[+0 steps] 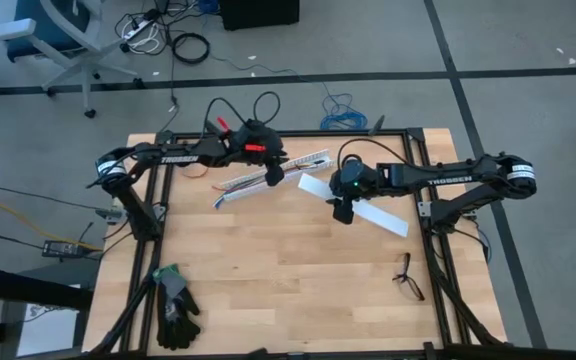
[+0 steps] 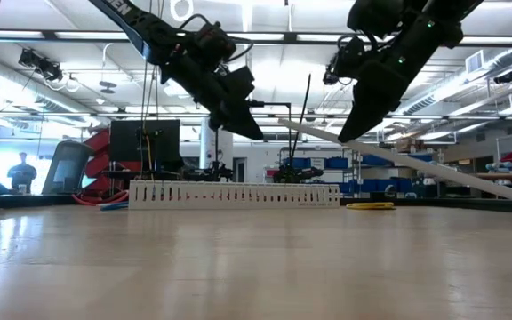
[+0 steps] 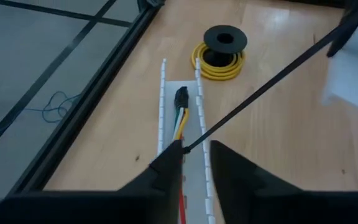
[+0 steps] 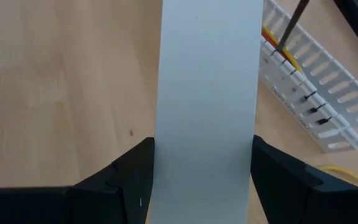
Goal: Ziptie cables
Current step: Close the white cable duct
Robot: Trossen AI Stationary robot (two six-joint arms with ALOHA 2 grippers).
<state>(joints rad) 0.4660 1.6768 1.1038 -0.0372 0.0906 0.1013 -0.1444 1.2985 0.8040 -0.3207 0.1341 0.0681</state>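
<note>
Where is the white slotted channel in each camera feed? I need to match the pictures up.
High view: the slotted channel lies slanted near the table's far edge, middle.
Low view: a long comb-like strip across the middle, on the table.
Left wrist view: centre, running lengthwise, with the cables inside.
Right wrist view: upper right corner.
Shared landmark: the flat white cover held by the right claw, beside the channel.

Floor (image 1: 528,60): grey, crossed by dark lines
Office chair (image 1: 53,35): white base, upper left
Ceiling lights (image 2: 52,36): long bright strips
Monitor (image 2: 145,142): dark, behind table
</note>
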